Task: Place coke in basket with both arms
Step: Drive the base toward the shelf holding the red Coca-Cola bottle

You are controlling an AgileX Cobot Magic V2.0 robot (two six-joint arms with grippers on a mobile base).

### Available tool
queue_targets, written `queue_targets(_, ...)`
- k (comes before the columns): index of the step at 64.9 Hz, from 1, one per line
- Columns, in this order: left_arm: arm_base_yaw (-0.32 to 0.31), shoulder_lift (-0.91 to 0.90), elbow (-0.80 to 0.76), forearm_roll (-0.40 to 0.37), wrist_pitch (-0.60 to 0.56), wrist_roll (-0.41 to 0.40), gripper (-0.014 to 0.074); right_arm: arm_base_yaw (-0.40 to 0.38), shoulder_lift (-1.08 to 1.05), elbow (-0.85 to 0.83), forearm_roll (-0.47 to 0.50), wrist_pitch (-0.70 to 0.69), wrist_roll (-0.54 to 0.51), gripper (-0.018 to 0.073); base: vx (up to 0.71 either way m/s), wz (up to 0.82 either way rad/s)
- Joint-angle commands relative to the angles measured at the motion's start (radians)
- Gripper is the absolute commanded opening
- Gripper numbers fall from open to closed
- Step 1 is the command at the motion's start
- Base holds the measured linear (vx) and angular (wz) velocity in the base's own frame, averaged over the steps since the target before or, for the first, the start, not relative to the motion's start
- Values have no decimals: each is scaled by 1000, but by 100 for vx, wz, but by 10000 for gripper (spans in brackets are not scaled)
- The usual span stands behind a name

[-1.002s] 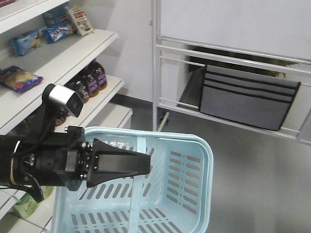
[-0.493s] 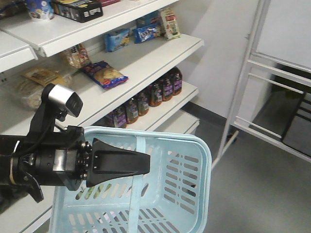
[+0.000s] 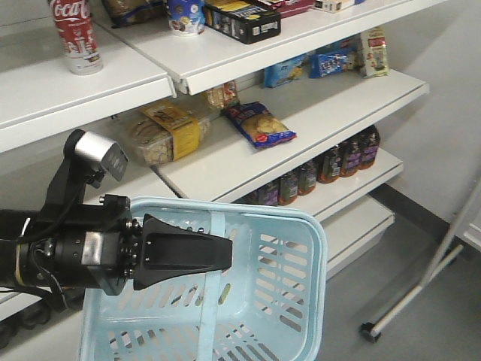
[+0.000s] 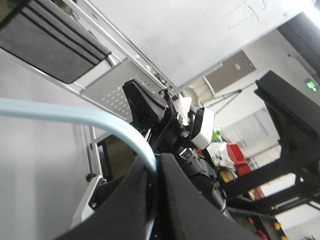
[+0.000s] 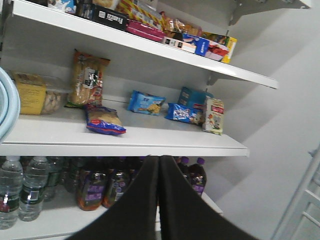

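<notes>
The coke, with a red label and white script, stands on the top left shelf, its top cut off by the frame edge. The light blue basket hangs low in the front view. Its flat handle is pinched between the jaws of my left gripper. That gripper is in the front view. My right gripper is shut on nothing. The left gripper reaches rightward over the basket's near-left part, far below and to the right of the coke. In its own view the right gripper points at the shelves.
White shelves carry snack bags and boxes. A lower shelf holds dark bottles with purple labels and water bottles. A white rack leg with a caster stands on the grey floor at right.
The view has swung left: the white rack slid out to the right and the shelves with the coke came in. Basket and left gripper keep their place in the frame.
</notes>
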Motion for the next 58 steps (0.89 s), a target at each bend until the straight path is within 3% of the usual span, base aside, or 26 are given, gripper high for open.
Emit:
queue_targets(1,-6,-30,-24,-85,-200,1,-7,-8,-10,13,-7,-73,-8,-9,9,40)
queue_targets(58,-6,-30,-24,-85,-200,1,-7,-8,-10,13,-7,-73,-8,-9,8,39)
